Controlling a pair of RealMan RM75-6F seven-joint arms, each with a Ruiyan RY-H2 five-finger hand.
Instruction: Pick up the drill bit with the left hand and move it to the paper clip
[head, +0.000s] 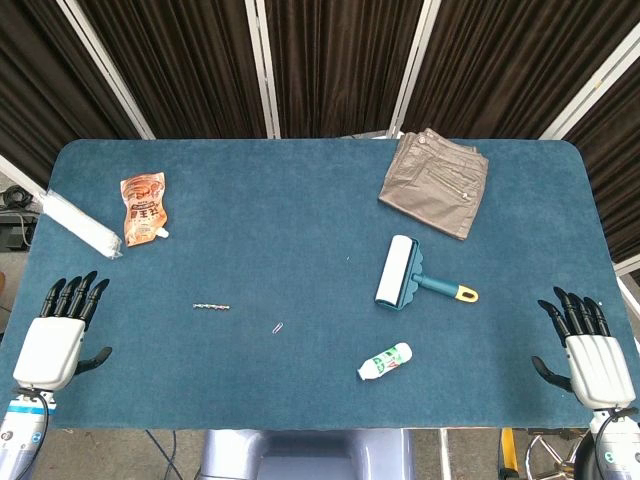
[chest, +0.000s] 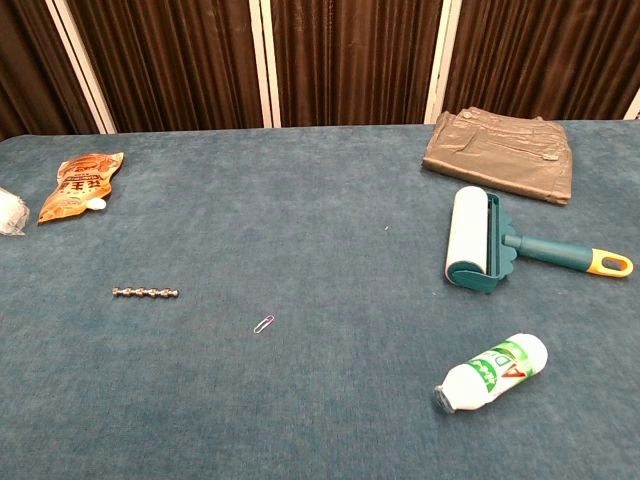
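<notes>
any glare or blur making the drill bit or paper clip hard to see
Head view: even light, no glare; the drill bit and paper clip are sharp but tiny. Chest view: both larger and clear, drill bit showing its flutes, soft shadows only.

Even, diffuse overhead light; both views sharp and moderately bright. Shadows under objects on the table are faint and short. No glare. Dark curtains remain underexposed behind.

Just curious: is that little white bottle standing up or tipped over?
Tipped over. The bottle lies on its side on the table.
</notes>
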